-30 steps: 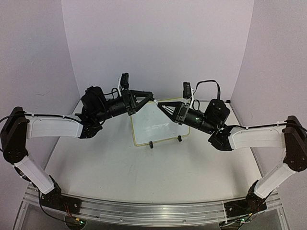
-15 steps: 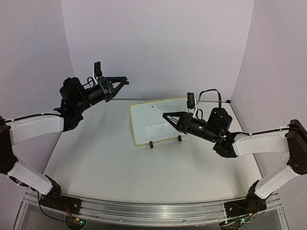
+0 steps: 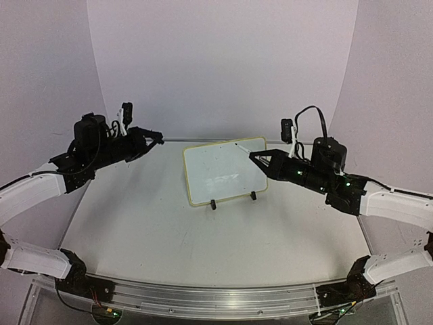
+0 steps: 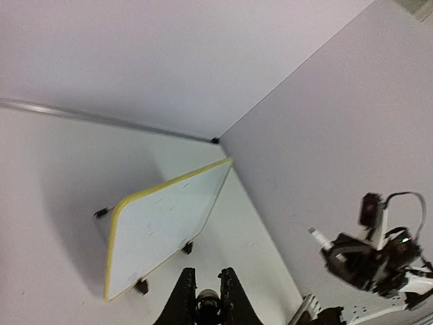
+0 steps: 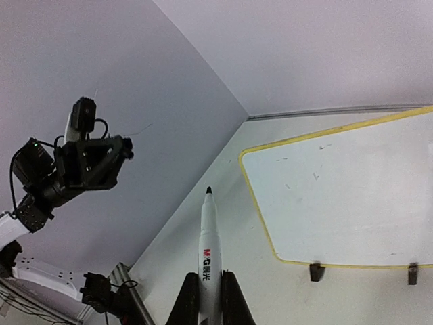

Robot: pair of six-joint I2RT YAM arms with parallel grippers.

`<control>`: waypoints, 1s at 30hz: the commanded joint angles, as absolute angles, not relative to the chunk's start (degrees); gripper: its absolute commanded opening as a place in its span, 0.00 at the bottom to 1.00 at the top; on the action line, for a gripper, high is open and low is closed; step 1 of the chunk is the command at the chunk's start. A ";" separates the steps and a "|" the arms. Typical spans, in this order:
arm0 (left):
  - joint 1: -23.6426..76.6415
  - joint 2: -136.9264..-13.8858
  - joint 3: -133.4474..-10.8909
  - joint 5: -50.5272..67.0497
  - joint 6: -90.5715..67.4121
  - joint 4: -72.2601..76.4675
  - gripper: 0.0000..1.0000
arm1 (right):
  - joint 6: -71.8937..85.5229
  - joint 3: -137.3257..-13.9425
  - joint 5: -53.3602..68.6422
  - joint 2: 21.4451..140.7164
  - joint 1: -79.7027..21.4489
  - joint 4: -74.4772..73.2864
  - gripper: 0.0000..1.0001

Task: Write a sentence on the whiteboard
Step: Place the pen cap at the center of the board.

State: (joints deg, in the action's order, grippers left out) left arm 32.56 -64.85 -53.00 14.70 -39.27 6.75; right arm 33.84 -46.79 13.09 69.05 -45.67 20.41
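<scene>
The whiteboard [image 3: 223, 169] leans back on its stand at the table's centre, with a pale yellow rim and two black clip feet. No sentence shows on its face [image 5: 345, 196], only faint specks. My right gripper [image 5: 208, 288] is shut on a white marker [image 5: 209, 237] whose bare black tip points forward. It hovers in front of the board's upper right part [image 3: 254, 156]. My left gripper [image 4: 206, 288] is shut on a small dark cap [image 4: 206, 301]. It hangs well left of the board [image 3: 160, 139], which lies ahead of it [image 4: 162, 223].
Lilac walls close the table on the back and both sides. A metal rail [image 3: 203, 298] runs along the near edge between the arm bases. The left arm [image 5: 88, 162] shows in the right wrist view, the right arm [image 4: 372, 261] in the left wrist view.
A second ago both grippers met over the board. The left arm has swung far back to the left with the cap. The right arm has pulled right with the uncapped marker.
</scene>
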 commanded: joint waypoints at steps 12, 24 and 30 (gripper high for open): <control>33.21 -70.97 -37.59 8.45 -37.77 -10.61 0.02 | 21.09 -50.44 2.43 65.57 -45.59 2.30 0.00; 35.99 -83.16 -39.34 12.38 -37.75 -6.40 0.06 | 21.34 -50.45 3.08 66.87 -45.59 2.66 0.00; 36.05 -86.29 -39.43 13.06 -37.80 -5.99 0.09 | 21.11 -52.04 4.15 69.32 -45.57 3.09 0.00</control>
